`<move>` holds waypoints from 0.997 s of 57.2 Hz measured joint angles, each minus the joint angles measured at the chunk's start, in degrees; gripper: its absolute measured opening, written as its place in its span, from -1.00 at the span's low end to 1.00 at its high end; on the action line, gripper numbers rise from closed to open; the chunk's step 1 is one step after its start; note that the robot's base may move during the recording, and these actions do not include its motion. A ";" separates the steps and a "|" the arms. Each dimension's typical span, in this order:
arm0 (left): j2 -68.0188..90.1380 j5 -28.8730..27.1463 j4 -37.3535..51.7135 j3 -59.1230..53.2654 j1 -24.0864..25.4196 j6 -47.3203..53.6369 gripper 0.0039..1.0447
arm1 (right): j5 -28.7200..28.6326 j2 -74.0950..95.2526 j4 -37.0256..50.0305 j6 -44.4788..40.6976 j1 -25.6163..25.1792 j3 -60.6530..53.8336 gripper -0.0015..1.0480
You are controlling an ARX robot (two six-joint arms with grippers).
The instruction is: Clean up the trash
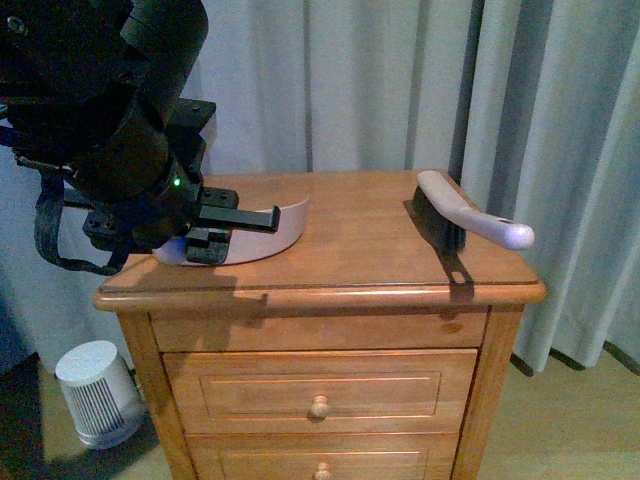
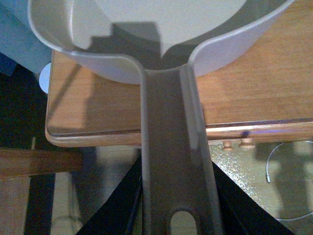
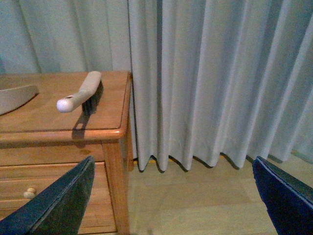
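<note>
1. Your left gripper is nearest. Its black jaws are clamped on the handle of the pinkish-beige dustpan, which runs straight out between them, so the pan points away from the arm.
2. Your right gripper hangs in front of the dresser, off to its right, above the floor. Its jaws are wide apart and hold nothing, probably kept free for the brush.
3. The dustpan's bowl is low over the left front of the wooden dresser top. You cannot tell whether it touches the wood. The visible part of the bowl looks empty.
4. The brush stands bristles-down, well apart to the right. Its pale handle juts past the corner, within easy reach of the right arm.
5. The trash, a small whitish wad, shows in no view, so you cannot place it.
6. Grey curtains hang behind everything.
</note>
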 joint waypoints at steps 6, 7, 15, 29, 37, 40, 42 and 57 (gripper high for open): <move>0.00 0.04 0.09 0.02 0.02 0.26 -0.45 | 0.00 0.00 0.00 0.00 0.00 0.00 0.86; 0.00 0.04 0.09 0.02 0.02 0.26 -0.45 | 0.00 0.00 0.00 0.00 0.00 0.00 0.86; 0.00 0.31 0.50 -0.07 0.04 0.57 -0.45 | 0.00 0.00 0.00 0.00 0.00 0.00 0.86; -2.27 1.25 4.87 -2.86 -0.02 2.05 -0.46 | 0.00 0.00 0.00 0.00 0.00 0.00 0.86; -5.25 2.36 6.47 -3.85 -0.02 2.84 -0.46 | 0.00 0.00 0.00 0.00 0.00 0.00 0.86; -6.56 3.06 6.84 -4.02 0.15 2.82 -0.46 | 0.02 0.00 0.00 0.00 0.00 0.00 0.86; -7.69 3.45 7.39 -4.20 0.35 2.80 -0.46 | 0.00 0.00 0.00 0.00 0.00 0.00 0.86; -21.27 5.88 22.16 -12.52 2.93 4.15 -0.46 | 0.00 0.00 0.00 0.00 0.00 0.00 0.86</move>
